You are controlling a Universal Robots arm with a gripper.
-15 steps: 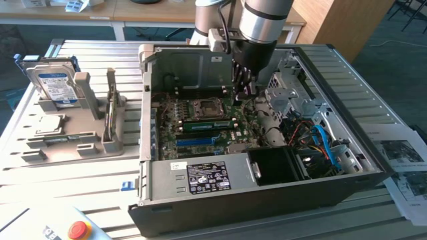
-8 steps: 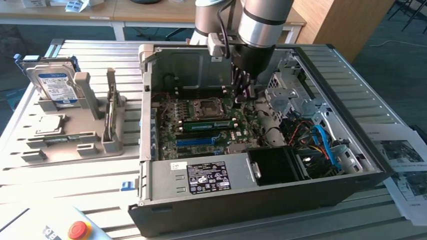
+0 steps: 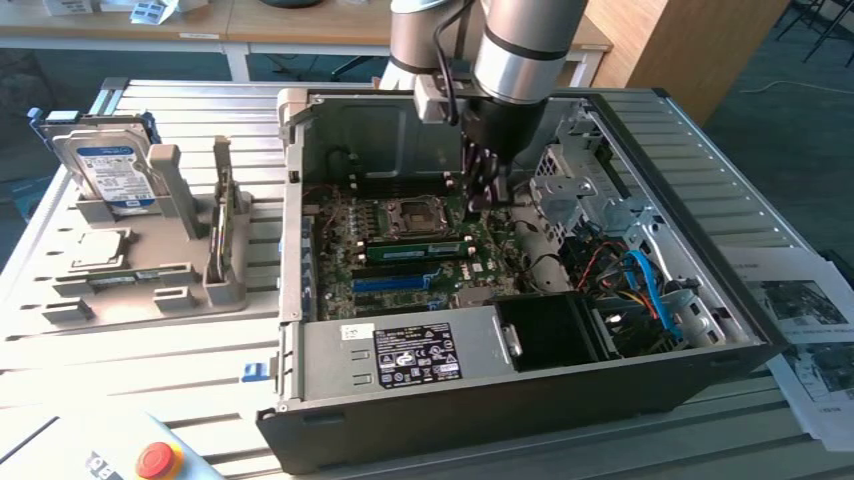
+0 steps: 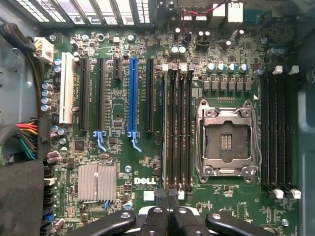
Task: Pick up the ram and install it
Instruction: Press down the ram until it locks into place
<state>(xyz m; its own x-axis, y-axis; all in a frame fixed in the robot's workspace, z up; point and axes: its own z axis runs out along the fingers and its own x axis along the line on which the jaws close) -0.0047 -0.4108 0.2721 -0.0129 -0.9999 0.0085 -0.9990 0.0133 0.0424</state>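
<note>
Closest to the wrist camera, the gripper (image 4: pixel 167 200) is seen with its two black fingers pressed together, nothing pinched between them. Their tips are held over one end of a bank of four black memory slots (image 4: pixel 173 132) on the green motherboard (image 4: pixel 123 162) (whether anything is touched there cannot be told). To one side of that bank the open processor socket (image 4: pixel 226 142) is found, and to the other a long blue slot (image 4: pixel 132 96).

From the exterior view, the arm (image 3: pixel 527 50) is seen reaching down into an open computer case (image 3: pixel 534 410) laid on its side on a ribbed metal table (image 3: pixel 147 350). The ram (image 3: pixel 414 250) is seen inside the case, standing on its long edge among the memory slots, between the socket and the blue slot, its green face turned toward the camera. The closed fingers are placed just above its end toward the exterior view's right. Whether it is fully seated cannot be judged.

At the exterior view's left, well apart from the case, a hard drive (image 3: pixel 114 170) with a blue-white label is held upright in a grey fixture (image 3: pixel 174 280), and a red button (image 3: pixel 160 460) is seen at the table's near corner.
</note>
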